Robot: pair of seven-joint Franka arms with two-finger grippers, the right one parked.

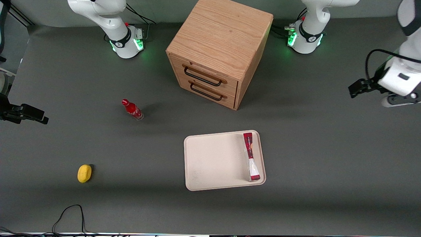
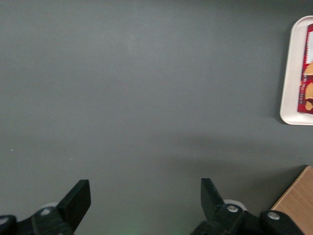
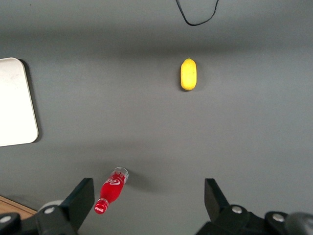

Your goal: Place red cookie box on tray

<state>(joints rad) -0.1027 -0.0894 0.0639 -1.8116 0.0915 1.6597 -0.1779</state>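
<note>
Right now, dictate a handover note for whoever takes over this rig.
End effector: open, empty, raised over bare table toward the working arm's end, well clear of the tray.
Box: lying flat in the tray, along the short edge nearest the working arm, inside the rim.
Done: box is on the tray and released.
Left: nothing for the placement; arm looks backed off.

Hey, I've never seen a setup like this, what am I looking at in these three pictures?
Two robot arms stand at a grey table. One picture looks down from the front; the other two come from cameras on each arm's wrist. The working arm's end effector hangs open and empty over bare table, toward its own end. A red cookie box lies flat in a cream tray, along one short edge. Also there: a wooden drawer cabinet, a small red bottle and a yellow object. Nothing is held.
</note>
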